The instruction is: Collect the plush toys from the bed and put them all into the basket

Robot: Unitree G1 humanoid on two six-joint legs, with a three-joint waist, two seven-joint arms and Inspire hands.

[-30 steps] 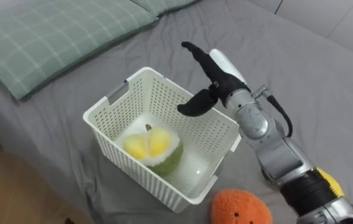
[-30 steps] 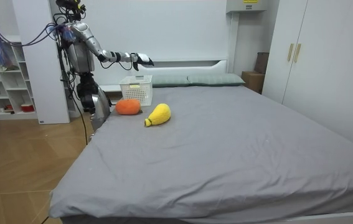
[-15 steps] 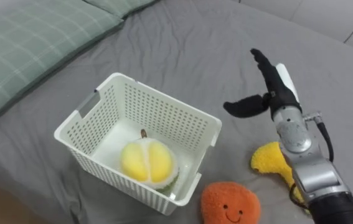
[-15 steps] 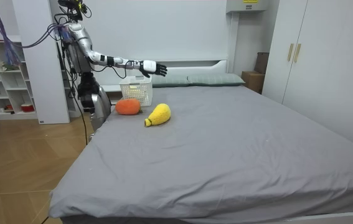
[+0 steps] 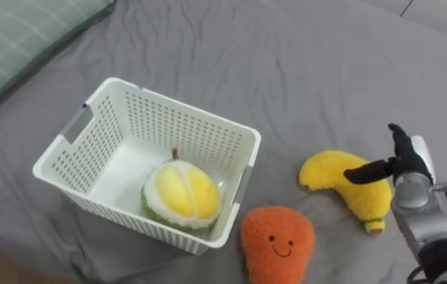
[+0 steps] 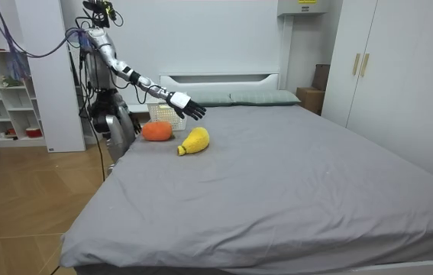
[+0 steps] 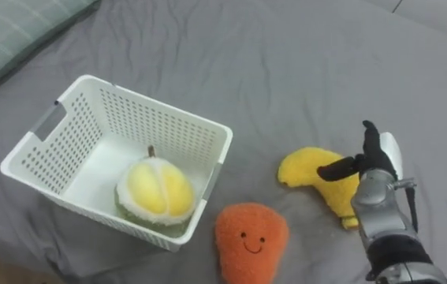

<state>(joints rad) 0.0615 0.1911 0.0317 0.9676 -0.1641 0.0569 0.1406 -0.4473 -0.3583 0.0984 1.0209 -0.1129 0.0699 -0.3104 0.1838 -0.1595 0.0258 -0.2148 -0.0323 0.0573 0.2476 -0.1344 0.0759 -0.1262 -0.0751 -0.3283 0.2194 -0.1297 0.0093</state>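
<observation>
Right hand (image 5: 406, 161) sits at the right edge of the frame on a stretched-out arm, fingers straight and pointing up the frame, thumb sticking out to the left. It's wide open and has hold of nothing. In the room view it hangs in the air above the banana plush (image 5: 338, 175), not touching it.

That yellow banana lies on the grey bed (image 5: 270, 55) right of centre, with its thin end pointing to the lower right. Just left of it and lower in the frame is an orange plush with a smiley face (image 5: 277, 241), close to the near corner of the white basket (image 5: 177, 126). The basket takes up the left middle, and a durian plush (image 5: 180, 196) already sits inside it against the near wall. A green plaid pillow (image 5: 18, 31) pokes in at the upper left corner.

Nothing stands between the hand and the banana, and the upper right of the frame is mostly bare sheet. In the room view the robot stands at the bed's side by the headboard (image 6: 216, 79), at the left.
</observation>
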